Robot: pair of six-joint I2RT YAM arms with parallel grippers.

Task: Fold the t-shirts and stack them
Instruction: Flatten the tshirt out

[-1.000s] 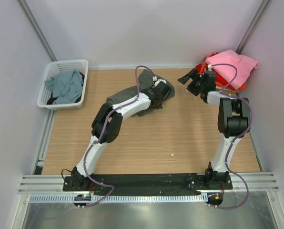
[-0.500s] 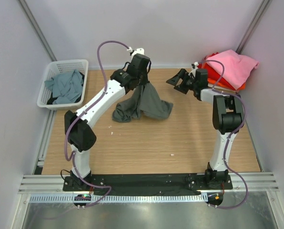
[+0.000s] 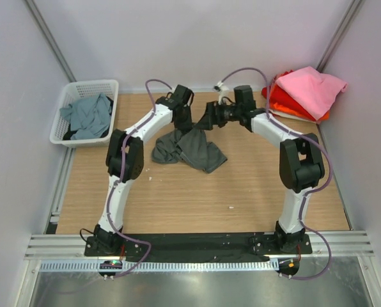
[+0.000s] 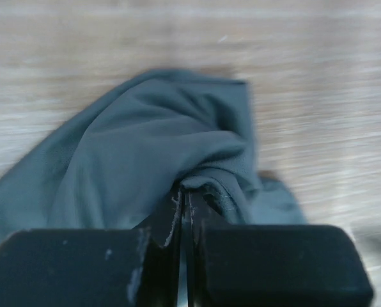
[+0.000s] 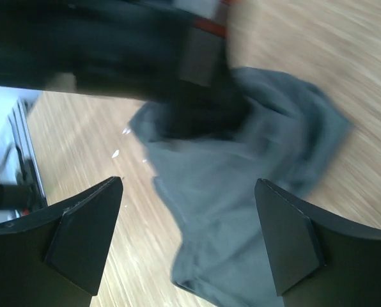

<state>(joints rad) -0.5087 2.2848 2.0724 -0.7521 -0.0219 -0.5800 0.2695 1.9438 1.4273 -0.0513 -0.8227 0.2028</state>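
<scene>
A dark charcoal-grey t-shirt (image 3: 192, 150) lies crumpled at the table's middle back, one part lifted. My left gripper (image 3: 184, 120) is shut on a fold of it; the cloth (image 4: 152, 166) is pinched between my closed fingers (image 4: 158, 256). My right gripper (image 3: 209, 118) is open just right of the left one, above the shirt (image 5: 241, 185), its fingers (image 5: 82, 236) spread wide and holding nothing. A pink t-shirt (image 3: 311, 89) lies on red and orange ones (image 3: 286, 103) at the back right. A dusty teal-grey t-shirt (image 3: 87, 115) lies in the basket.
A white lattice basket (image 3: 107, 85) stands at the back left, off the wooden table's (image 3: 197, 192) edge. Grey walls enclose the table on three sides. A small white speck (image 3: 231, 207) lies on the near wood.
My left gripper lifted the charcoal shirt off the table, then came down with it. My right gripper swung left from the pink pile to the lifted shirt.
</scene>
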